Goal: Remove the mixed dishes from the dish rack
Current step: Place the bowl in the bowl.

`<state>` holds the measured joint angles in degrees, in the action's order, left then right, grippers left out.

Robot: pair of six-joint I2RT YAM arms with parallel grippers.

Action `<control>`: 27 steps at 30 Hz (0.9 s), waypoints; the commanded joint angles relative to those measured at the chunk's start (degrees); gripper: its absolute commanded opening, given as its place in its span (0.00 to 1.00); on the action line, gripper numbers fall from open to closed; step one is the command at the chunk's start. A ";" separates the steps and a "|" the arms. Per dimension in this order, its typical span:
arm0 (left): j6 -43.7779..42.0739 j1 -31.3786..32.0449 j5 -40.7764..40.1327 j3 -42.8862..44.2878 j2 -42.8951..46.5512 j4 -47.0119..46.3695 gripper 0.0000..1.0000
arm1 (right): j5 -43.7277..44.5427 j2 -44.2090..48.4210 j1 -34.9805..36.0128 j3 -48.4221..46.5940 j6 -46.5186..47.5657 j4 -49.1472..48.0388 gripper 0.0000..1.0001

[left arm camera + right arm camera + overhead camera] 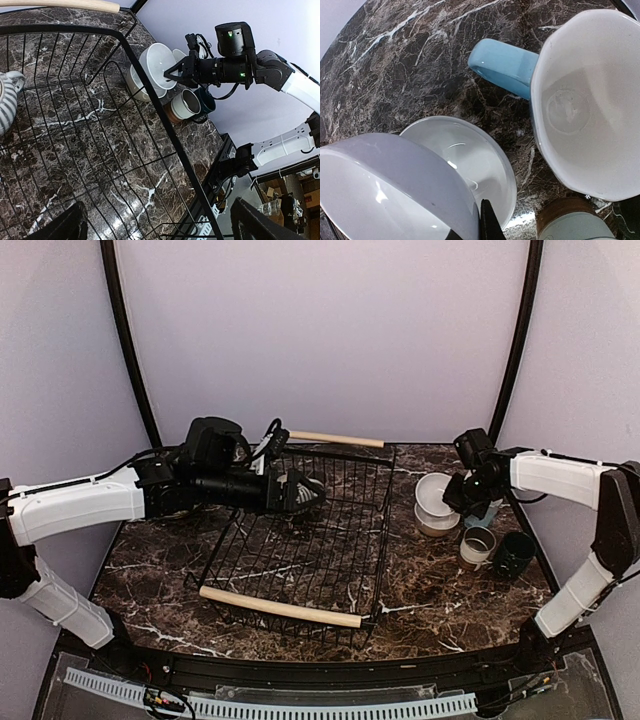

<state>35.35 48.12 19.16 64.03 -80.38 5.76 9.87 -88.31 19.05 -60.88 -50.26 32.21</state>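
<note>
The black wire dish rack (383, 540) with two wooden rod handles (280, 607) lies mid-table. My left gripper (305, 495) is above it, open and empty (160, 227). A grey-striped mug (6, 100) lies in the rack at the left edge of the left wrist view. My right gripper (462, 495) is shut on the rim of a white bowl (395, 190), held tilted over a second bowl (475, 160) on the table. A light-blue mug (580, 100), a small white-brown cup (478, 545) and a dark-teal mug (515, 552) stand beside them.
The bowls (437, 502) and mugs cluster right of the rack on the dark marble table (160, 570). The rack's right rim (165, 125) runs between my left gripper and that cluster. Curved black poles (125, 340) and a purple backdrop close the back.
</note>
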 commanded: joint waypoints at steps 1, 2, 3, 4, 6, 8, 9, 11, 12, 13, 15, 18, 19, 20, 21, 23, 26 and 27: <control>-0.57 -0.16 0.00 -0.46 1.75 0.95 0.99 | -0.27 -0.91 -0.24 0.38 -1.87 -2.44 0.00; -0.47 -0.14 0.04 -0.52 1.73 0.82 0.99 | -0.21 -1.14 -0.24 0.49 -1.94 -2.48 0.00; -0.42 -0.13 0.03 -0.62 1.65 0.78 0.99 | -0.15 -1.39 -0.24 0.66 -1.92 -2.57 0.00; -0.34 -0.13 -0.03 -0.69 1.64 0.58 0.99 | -0.04 -1.61 -0.24 0.74 -2.09 -2.52 0.00; 0.06 -0.17 -0.15 -1.04 1.56 0.13 0.99 | -0.23 -1.98 -0.24 0.85 -2.17 -2.36 0.01; 0.41 -0.13 0.02 -1.19 1.54 -0.09 0.99 | -0.20 -1.69 -0.25 1.15 -2.61 -2.06 0.03; 0.46 -0.13 0.18 -1.30 1.61 -0.17 0.99 | -0.20 -1.42 -0.24 1.59 -2.66 -2.39 0.06; 0.46 -0.13 0.17 -1.36 1.73 0.05 0.99 | -0.21 -0.72 -0.24 2.28 -2.53 -2.95 0.10; 0.23 -0.13 -0.15 -1.43 1.78 0.13 0.99 | -0.05 -0.46 -0.25 2.50 -2.37 -3.10 0.12; 0.10 -0.13 -0.30 -1.35 1.79 0.42 0.99 | 0.05 -0.15 -0.26 2.65 -2.19 -3.16 0.14; -0.17 -0.18 -0.61 -1.05 1.59 1.03 0.99 | -0.08 0.33 -0.24 2.86 -1.71 -3.16 0.20; -1.06 -0.15 -1.25 0.10 1.12 2.62 0.99 | -1.90 1.57 -0.24 3.59 0.36 -4.19 0.31; -1.47 -0.14 -1.68 0.51 0.98 4.09 0.99 | -2.11 2.19 -0.24 3.85 0.84 -4.24 0.34; -2.69 -0.15 -2.99 1.32 0.68 5.10 0.99 | -2.24 3.24 -0.24 4.12 1.50 -4.22 0.36; -4.03 -0.14 -3.82 1.83 0.49 7.08 0.99 | -2.22 4.20 -0.24 4.46 2.32 -4.51 0.38; -6.16 -0.18 -6.46 3.58 -0.27 10.74 0.99 | -1.93 6.31 -0.24 5.16 3.52 -4.57 0.43; -9.22 -0.13 -10.17 7.57 -2.71 16.81 0.99 | -3.23 10.28 -0.24 6.51 6.00 -5.02 0.54; -10.82 -0.13 -10.88 8.47 -3.35 18.00 0.99 | -4.40 11.55 -0.24 7.18 7.63 -5.54 0.58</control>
<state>30.92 48.12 13.76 67.77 -81.69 14.72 7.88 -81.62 18.96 -55.59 -47.31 29.06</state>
